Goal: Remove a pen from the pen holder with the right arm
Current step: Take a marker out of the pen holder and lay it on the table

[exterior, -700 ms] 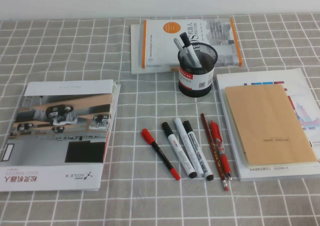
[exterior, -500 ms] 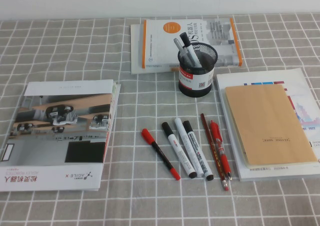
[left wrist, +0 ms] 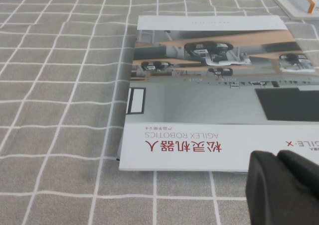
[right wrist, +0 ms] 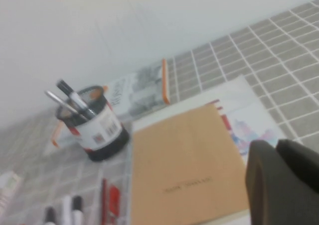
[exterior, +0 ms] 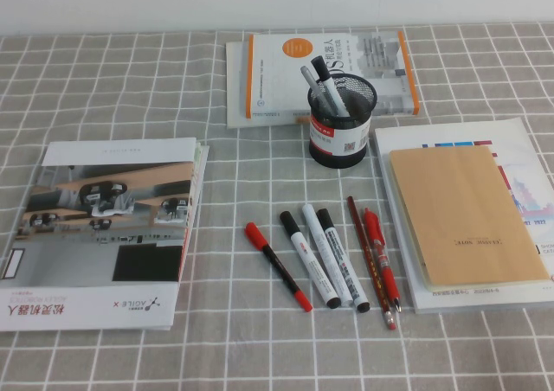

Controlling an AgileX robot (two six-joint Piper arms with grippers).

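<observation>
Nearby, black mesh pen holder (exterior: 338, 121) with two marker pens (exterior: 322, 81).
Right gripper (right wrist: 275, 146), closed and empty, near tan notebook (right wrist: 189, 160); left gripper (left wrist: 275, 158), likewise closed, near white brochure (left wrist: 209, 85).

The left gripper (left wrist: 277, 158) has two matte black, block-shaped fingers with rounded corners, divided by a thin seam. The right gripper (right wrist: 276, 146) has the same matte black, rounded finger pair. Each appears only in its own wrist view.

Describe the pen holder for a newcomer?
The left gripper hovers shut by the brochure, right gripper shut by the tan notebook. Between that notebook and the orange-edged book stands the pen holder: the only black mesh cup, markers sticking out.
</observation>
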